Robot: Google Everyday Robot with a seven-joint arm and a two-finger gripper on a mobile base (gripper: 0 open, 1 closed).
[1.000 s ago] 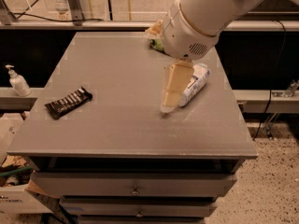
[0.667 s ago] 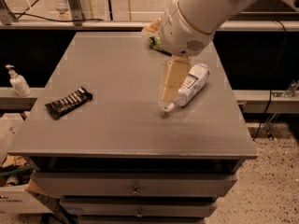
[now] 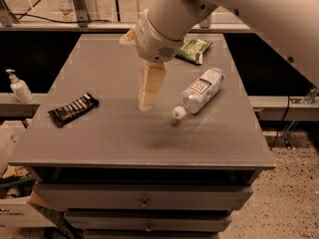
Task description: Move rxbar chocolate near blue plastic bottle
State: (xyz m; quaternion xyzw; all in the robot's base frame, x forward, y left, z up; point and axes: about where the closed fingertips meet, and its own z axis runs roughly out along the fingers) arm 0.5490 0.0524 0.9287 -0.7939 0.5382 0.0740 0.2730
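Jaws are seen wide open with nothing held, the gripper hanging tip-down over the middle of the grey table, its beige fingers pointed at the surface below the white arm. The rxbar chocolate is found at nine o'clock from the gripper, well apart from it, lying flat near the table's left edge; it is shown as a narrow black wrapper crossed by a row of white lettering blocks, laid slightly askew. The blue plastic bottle is laid on its side at three o'clock from the gripper, its white cap turned toward the front edge and its white-and-pale-blue label facing up. A green snack bag is seen at one o'clock, by the far edge. A small white pump bottle is set off the table, at nine o'clock.
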